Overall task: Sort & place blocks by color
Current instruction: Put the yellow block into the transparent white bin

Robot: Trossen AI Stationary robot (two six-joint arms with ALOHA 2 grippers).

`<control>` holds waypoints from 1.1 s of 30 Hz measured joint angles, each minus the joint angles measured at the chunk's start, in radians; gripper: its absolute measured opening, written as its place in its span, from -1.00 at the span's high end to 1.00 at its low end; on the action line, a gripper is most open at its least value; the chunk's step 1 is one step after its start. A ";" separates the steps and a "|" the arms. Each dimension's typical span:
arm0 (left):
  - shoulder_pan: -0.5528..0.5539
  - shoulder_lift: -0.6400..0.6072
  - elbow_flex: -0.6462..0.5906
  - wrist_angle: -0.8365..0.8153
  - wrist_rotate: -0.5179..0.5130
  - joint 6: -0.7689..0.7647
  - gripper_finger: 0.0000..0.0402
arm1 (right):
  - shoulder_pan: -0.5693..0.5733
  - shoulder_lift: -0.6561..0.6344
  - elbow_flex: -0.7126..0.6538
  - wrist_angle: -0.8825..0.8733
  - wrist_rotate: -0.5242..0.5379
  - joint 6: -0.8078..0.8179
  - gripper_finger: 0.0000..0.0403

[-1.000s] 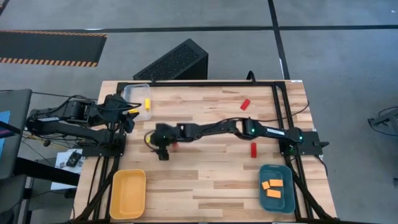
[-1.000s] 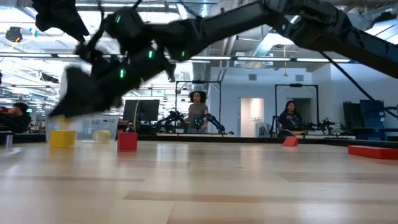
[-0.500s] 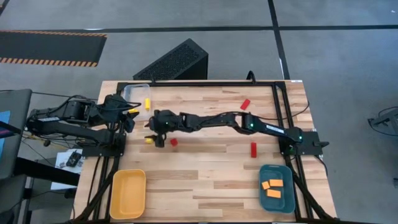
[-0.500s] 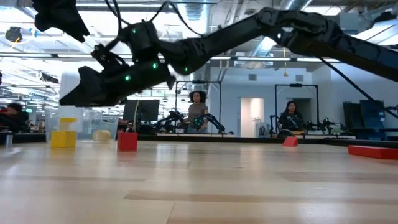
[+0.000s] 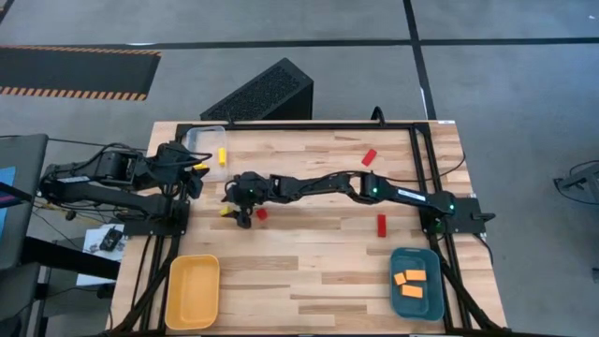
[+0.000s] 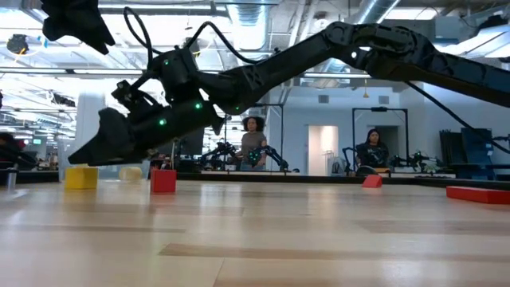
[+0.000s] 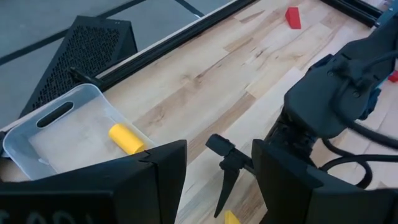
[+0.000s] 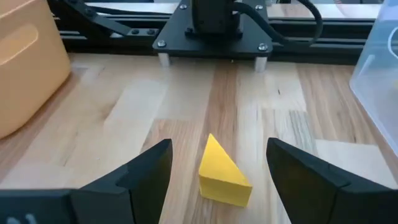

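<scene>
My right gripper point(image 5: 236, 212) point(image 8: 219, 198) reaches across to the table's left part. It is open and low over a yellow wedge block point(image 8: 224, 171) point(image 5: 225, 211), which rests on the wood between and just ahead of the two fingers, untouched. A small red block point(image 5: 261, 213) lies beside the gripper. Two more red blocks point(image 5: 369, 156) point(image 5: 381, 225) lie farther right. A yellow cylinder point(image 7: 126, 138) sits in the clear tray point(image 7: 46, 140). My left gripper point(image 7: 217, 180) waits open at the left edge, beside that tray.
A teal tray point(image 5: 416, 298) at the near right corner holds orange blocks point(image 5: 410, 284). A yellow tray point(image 5: 193, 292) stands at the near left corner. The left arm's black base point(image 8: 214, 28) is straight ahead of the right gripper. People show in the room behind the table.
My right gripper swung from the near side of the small red block toward the table's far-left, turning its fingers to the left edge. It then came down lower over the yellow wedge. The blocks stayed where they were.
</scene>
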 joint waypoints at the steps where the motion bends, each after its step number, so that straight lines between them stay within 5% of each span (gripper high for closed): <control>1: 0.000 0.000 0.000 0.000 0.000 -0.002 0.16 | 0.000 0.000 0.000 -0.004 0.000 -0.001 -0.42; 17: 0.000 0.000 0.000 0.000 -0.003 -0.028 0.16 | 0.000 0.000 0.000 -0.061 -0.006 -0.051 -0.38; 33: -0.001 0.061 0.001 0.000 -0.016 -0.036 0.16 | 0.010 0.000 0.000 -0.110 -0.031 -0.033 0.31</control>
